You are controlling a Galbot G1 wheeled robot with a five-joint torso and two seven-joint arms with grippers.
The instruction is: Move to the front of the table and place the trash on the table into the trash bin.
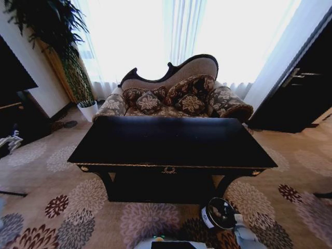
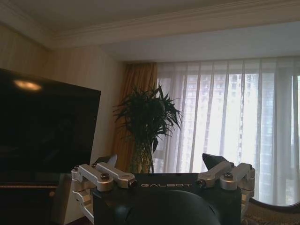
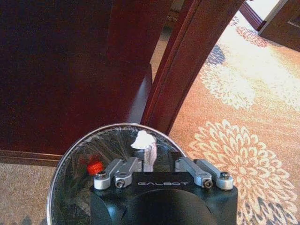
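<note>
one black surface with gold trim stands in the middle of the head view, and its top is bare. one trash bin sits on the flowered carpet just beside the surface's front right leg. the right claw hangs directly over the bin's mouth, its two fingers slightly open and gripping nothing. between them, in the right wrist view, one white crumpled paper wad is in the air above the bin's lined inside — it touches neither finger. lower in the bin lies one small red thing, too blurred to name. the dark wooden leg rises just behind the bin's rim.

the left claw is raised well away from the surface, pointing at one tall potted plant and the sheer curtains; its two fingers stand wide apart and empty. behind the surface, one patterned sofa holds several cushions.
</note>
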